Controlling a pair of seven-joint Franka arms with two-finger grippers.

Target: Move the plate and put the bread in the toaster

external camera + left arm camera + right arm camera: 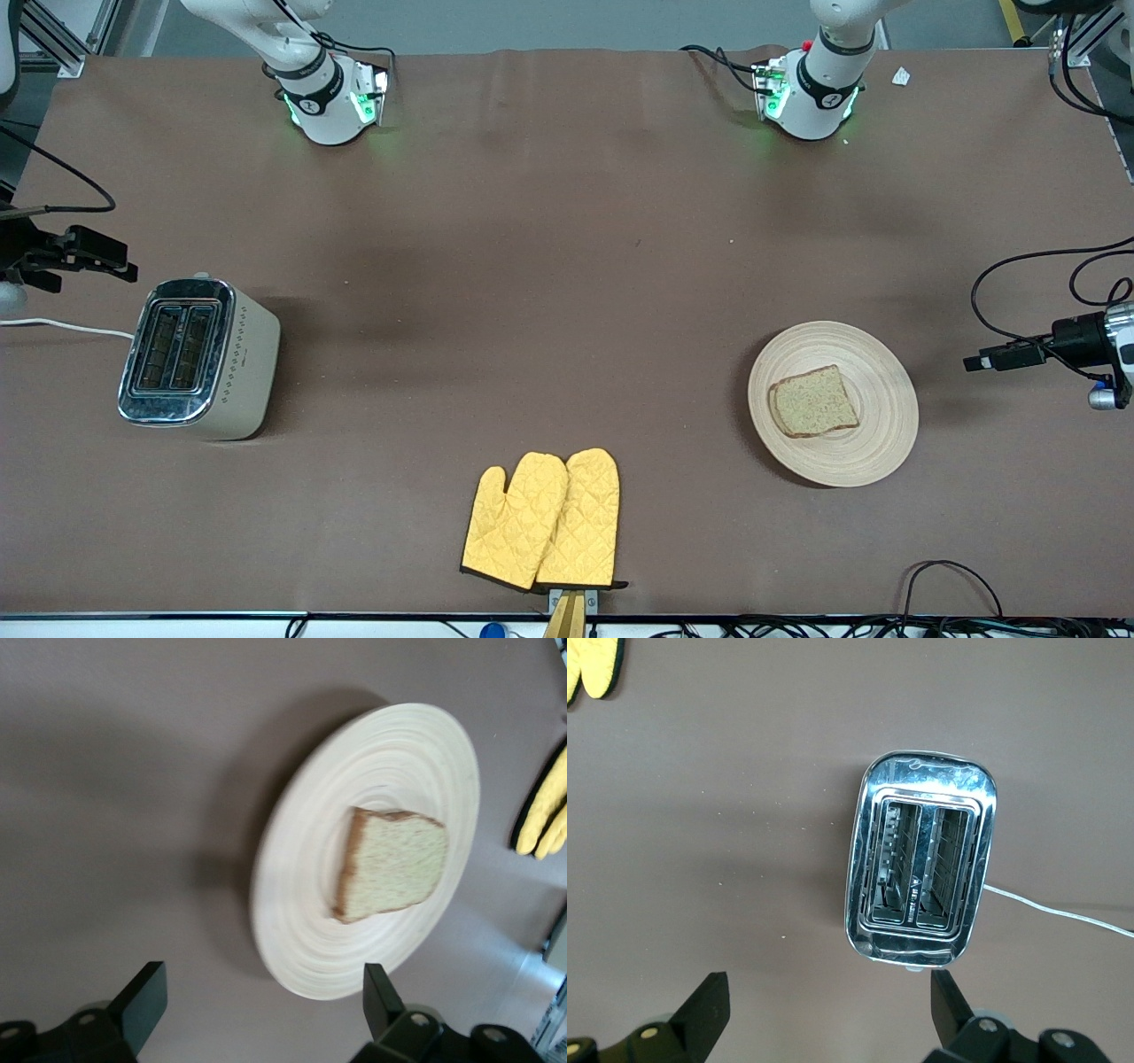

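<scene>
Front view first, sweeping across from the right arm's end of the table: my right gripper [84, 257] hangs at that edge, just beside the toaster [199, 359], and the right wrist view shows its fingers [704, 1010] spread wide with nothing between them and both toaster slots empty. A white cord [62, 326] trails off the toaster toward the table edge. Moving along, a pair of yellow oven mitts [545, 523] lies near the front edge of the table [549, 248], about midway between the two arms. Further on, toward the left arm's end, the plate [873, 354] sits flat with the bread [813, 401] lying on it, a little off centre. Last comes my left gripper [1005, 358], in the air beside the plate; in the left wrist view its fingers [142, 1005] are wide apart and hold nothing, with the plate's rim just ahead of them. As I judge it, nothing of the task is done yet: the plate sits well apart from the toaster, the slice is untouched, and both the plate move and the loading of the bread into a slot are left to do.
</scene>
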